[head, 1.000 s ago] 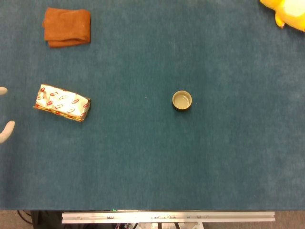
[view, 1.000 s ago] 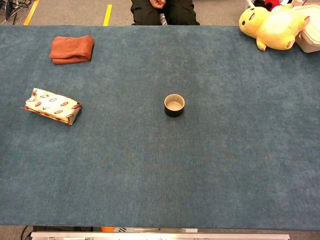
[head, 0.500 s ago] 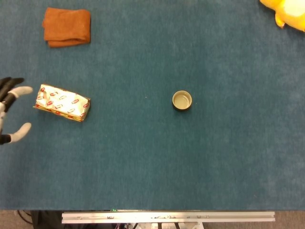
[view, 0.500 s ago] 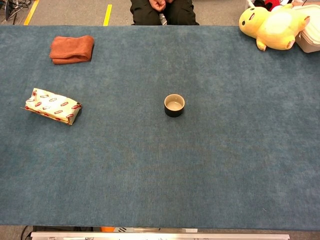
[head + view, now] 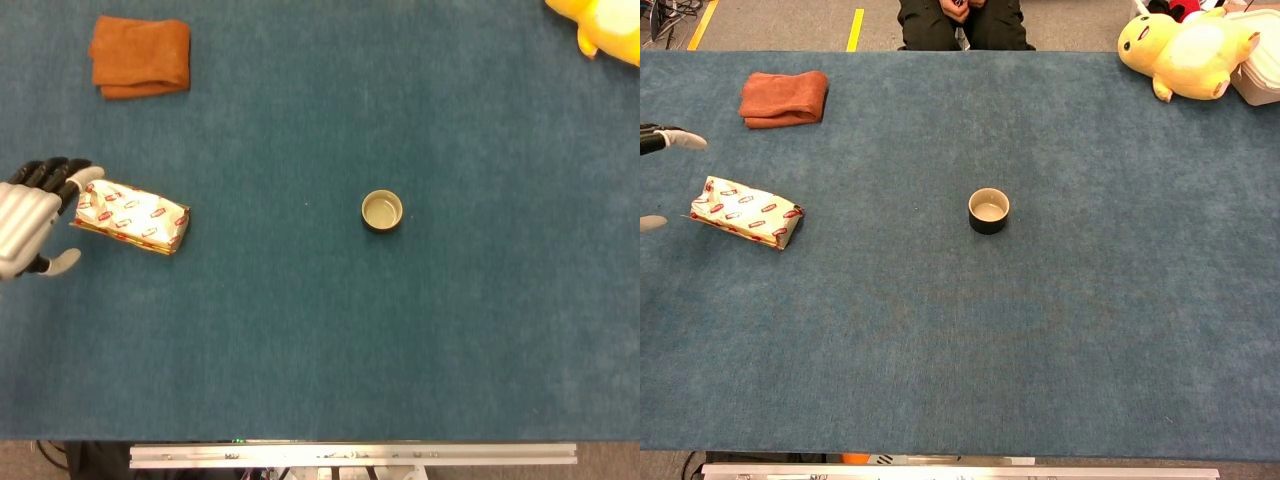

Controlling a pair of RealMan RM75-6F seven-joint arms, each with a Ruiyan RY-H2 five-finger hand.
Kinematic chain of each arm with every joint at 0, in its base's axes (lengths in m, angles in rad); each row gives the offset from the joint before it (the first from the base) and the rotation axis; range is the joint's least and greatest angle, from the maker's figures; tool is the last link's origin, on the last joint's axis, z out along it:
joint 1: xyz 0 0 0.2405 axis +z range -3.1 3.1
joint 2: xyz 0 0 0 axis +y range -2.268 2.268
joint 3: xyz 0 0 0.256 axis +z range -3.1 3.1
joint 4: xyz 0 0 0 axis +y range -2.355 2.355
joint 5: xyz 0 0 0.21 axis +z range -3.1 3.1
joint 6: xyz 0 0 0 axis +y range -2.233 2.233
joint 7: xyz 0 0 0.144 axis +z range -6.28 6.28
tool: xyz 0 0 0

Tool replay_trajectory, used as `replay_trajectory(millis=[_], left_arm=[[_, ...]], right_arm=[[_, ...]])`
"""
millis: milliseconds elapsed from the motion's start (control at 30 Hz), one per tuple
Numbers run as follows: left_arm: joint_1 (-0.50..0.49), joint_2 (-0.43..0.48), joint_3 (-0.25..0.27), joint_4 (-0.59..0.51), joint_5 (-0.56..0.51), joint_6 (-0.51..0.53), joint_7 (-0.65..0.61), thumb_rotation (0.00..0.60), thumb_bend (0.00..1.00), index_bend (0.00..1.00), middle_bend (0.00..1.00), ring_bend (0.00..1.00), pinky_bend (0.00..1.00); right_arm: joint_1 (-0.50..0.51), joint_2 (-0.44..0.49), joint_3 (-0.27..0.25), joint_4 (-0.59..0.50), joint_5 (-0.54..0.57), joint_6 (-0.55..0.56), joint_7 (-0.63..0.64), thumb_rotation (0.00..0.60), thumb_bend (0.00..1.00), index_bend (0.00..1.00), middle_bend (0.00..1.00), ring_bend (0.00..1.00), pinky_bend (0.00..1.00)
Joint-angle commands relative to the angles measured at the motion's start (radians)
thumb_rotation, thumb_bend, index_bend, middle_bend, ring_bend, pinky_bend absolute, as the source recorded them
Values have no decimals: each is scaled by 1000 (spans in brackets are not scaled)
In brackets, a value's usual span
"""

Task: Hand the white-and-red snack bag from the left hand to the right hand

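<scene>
The white-and-red snack bag (image 5: 131, 215) (image 5: 746, 212) lies flat on the blue table at the left, tilted slightly. My left hand (image 5: 35, 216) comes in from the left edge, fingers apart, its fingertips (image 5: 86, 177) at the bag's left end; whether they touch it is unclear. In the chest view only the fingertips (image 5: 680, 139) of that hand show at the left edge. It holds nothing. My right hand is in neither view.
A folded orange cloth (image 5: 140, 56) (image 5: 784, 97) lies at the back left. A small round cup (image 5: 382, 211) (image 5: 989, 210) stands mid-table. A yellow plush toy (image 5: 1185, 47) and a white container (image 5: 1260, 70) sit at the back right. A seated person (image 5: 960, 20) is beyond the far edge.
My left hand has moved in from the left edge toward the snack bag, reaching its left end. The bag and other objects have not moved.
</scene>
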Motion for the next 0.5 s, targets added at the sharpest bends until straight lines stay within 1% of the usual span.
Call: replay_trajectory(millis=[33,167,500], left_arm=[[-33,-41,-3,52,-59,-64,26,600,253,62,62,61,127],[-52,-71,2,100,-98,-111,45,600,253,50,41,55,127],[-71,-149,9,206,-142,-149,31,600,253,50,39,54,127]], right_arm=[[1,0,-1,-1,-3,-2,1,600,15,148,322,263,330],[2,0,-2,-2,-6,-4,2,600,16,148,322,263,330],[0,0,-2,3,-3,-6,9,600,16,148,322,263,330]])
